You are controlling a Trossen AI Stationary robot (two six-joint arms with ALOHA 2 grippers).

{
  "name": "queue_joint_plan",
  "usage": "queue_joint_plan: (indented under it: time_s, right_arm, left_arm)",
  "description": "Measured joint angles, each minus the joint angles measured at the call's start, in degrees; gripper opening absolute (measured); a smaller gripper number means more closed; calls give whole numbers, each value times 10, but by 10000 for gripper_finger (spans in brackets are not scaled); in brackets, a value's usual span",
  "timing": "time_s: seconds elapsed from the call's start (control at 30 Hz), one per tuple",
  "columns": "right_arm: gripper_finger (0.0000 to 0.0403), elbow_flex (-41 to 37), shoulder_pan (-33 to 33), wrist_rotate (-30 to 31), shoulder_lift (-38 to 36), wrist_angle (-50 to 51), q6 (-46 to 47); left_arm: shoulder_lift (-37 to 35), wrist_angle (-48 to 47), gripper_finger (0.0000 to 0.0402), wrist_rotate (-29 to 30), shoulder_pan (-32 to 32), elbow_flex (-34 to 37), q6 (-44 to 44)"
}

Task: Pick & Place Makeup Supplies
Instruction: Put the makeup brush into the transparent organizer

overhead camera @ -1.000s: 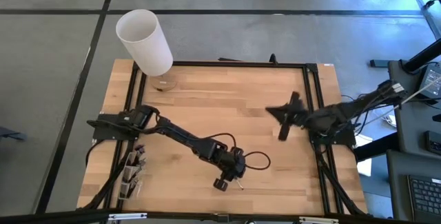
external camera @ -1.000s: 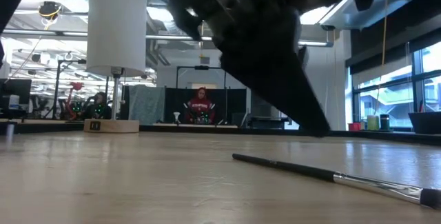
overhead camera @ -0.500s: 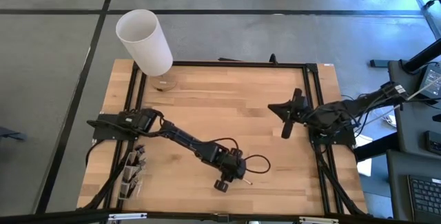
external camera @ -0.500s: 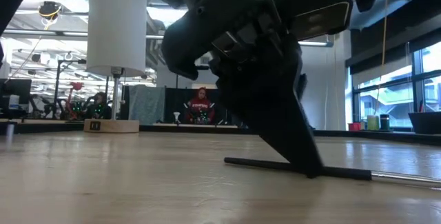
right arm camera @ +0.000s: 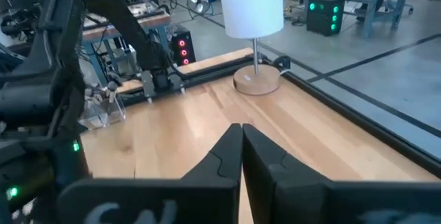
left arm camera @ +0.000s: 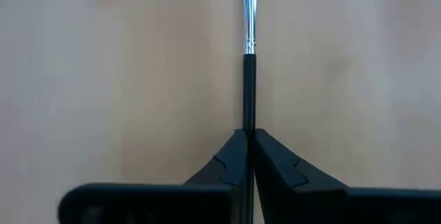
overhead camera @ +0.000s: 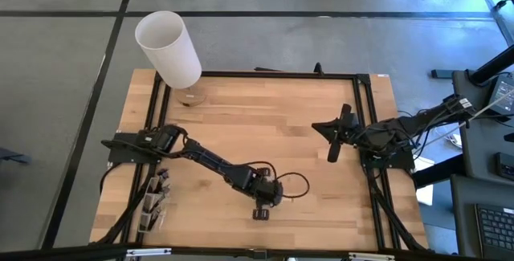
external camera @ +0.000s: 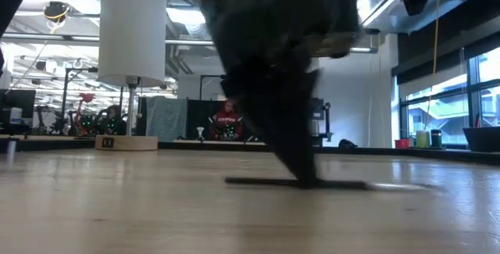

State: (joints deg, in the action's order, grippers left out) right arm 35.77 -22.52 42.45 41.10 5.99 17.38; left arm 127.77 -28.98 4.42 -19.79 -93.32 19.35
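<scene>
While my left arm reaches across the wooden surface (overhead camera: 265,124), the tall white cylinder (overhead camera: 169,48) stands on its round base at the far left corner. Right gripper (right arm camera: 241,138) waits lifted near the right edge, jaws clenched on nothing. Left gripper (left arm camera: 248,136) is down at the near middle of the surface, jaws pinched on the dark handle of a makeup brush (left arm camera: 249,65). I see that brush lying flat on the wood, metal ferrule and tip pointing away from the jaws.
</scene>
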Motion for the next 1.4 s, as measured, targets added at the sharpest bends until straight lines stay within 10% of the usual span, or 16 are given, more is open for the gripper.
queue_joint_plan:
  time_s: [0.4, 0.67, 1.1, 1.4]
  right_arm:
    - [14, -54, 14, 55, 18, -95, 52]
    - [65, -175, 115, -247, 100, -476, 67]
    - [131, -38, 135, -446, 434, -680, 62]
    - [130, 88, 135, -455, 566, -661, 58]
  left_arm:
    - [-168, -201, 15, 414, -62, 1, 222]
    - [-217, -281, 19, 608, -126, -1, 424]
    - [-198, -254, 19, 684, -169, 95, 632]
    - [-199, -248, 19, 695, -192, 113, 655]
